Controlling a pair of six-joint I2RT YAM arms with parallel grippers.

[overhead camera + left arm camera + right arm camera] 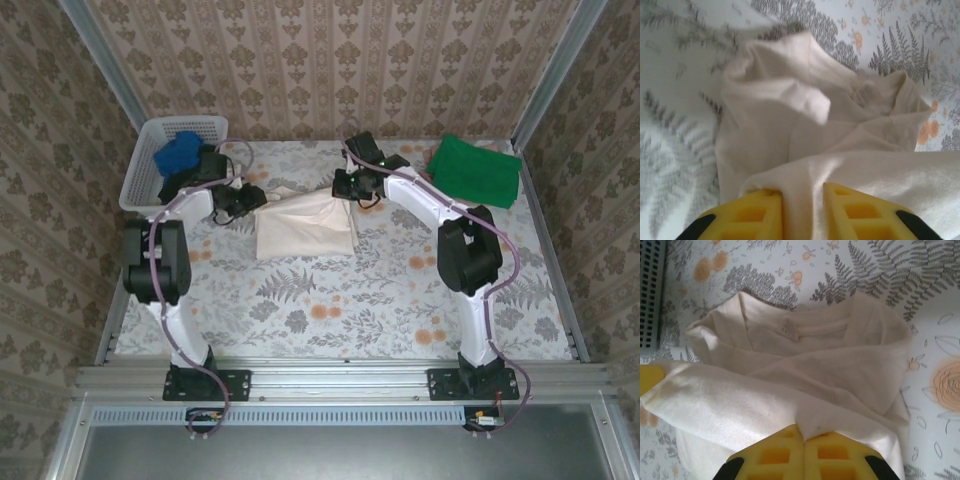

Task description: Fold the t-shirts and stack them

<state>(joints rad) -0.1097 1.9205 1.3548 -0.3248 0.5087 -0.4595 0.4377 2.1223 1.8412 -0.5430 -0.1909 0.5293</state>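
Cream shirt [305, 225] lies part-folded on the table [400, 300], midway across and toward the far edge, with the collar end bunched. Right claw [804, 437] is clamped on a fold of the cream shirt, fingers meeting. Left claw [802, 200] has a fold between its fingers, which stand a little apart. Whether that fold is pinched or slack cannot be told. Green shirt [475, 170] is folded at the far right corner, well apart. Blue and black shirts sit in the basket [185, 122] at the far left corner.

Step judged: a fold of the cream shirt is being laid over, likely near release.

To be done well:
- Both held ends should be set down level and in line with the layer below, so the fold comes out square.
- Cloth should be drawn taut between the claws before it is let go, or the bunching by the collar gets trapped under.
- Release should be made low, and the claws lifted straight up so no cloth is dragged.

Task judged early: one shirt folded, one in hand, two not begun.
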